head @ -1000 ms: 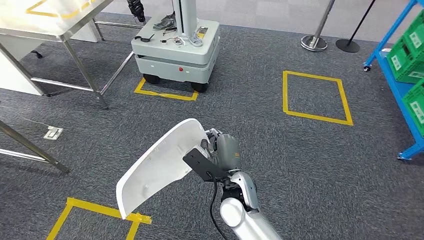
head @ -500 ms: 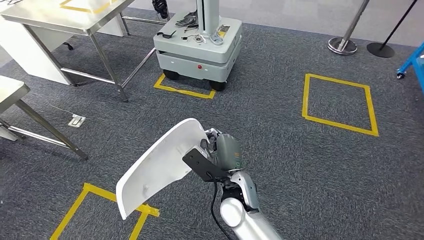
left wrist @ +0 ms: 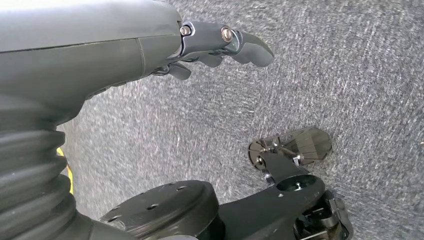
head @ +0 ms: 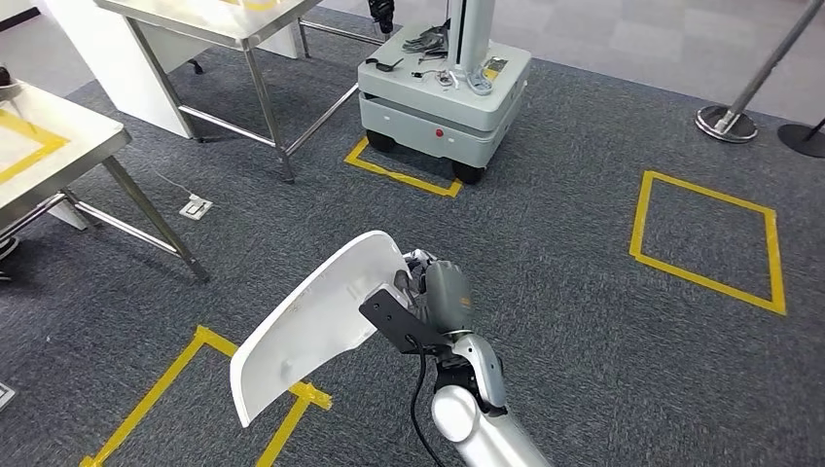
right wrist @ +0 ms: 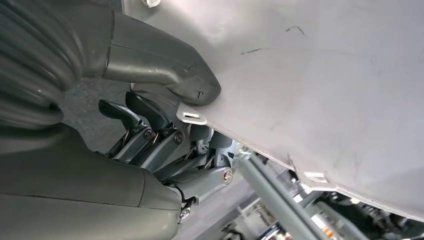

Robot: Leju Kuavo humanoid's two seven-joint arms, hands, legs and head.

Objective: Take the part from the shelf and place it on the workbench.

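— Grey carpet ran under us, marked with yellow tape squares, and the whole view had swung since a second earlier. Did anything itself move?

— We judged not; we had turned. A steel table had come in well off to the left of our right hand, and the blue shelf with green bins had gone out past its right. The grey wheeled cart sat far ahead of the hand.

— And the part?

— The white curved panel was in our right hand as before, slanting out to the hand's left and held above the carpet. In the right wrist view the thumb pressed on one face of the panel, with the darker fingers curled behind its edge.

— The left hand?

— Our left hand hung over the carpet, holding nothing, fingers loosely out.

— So where did that leave us?

— Pick done, we reckoned; carrying toward the table, placing not yet begun.
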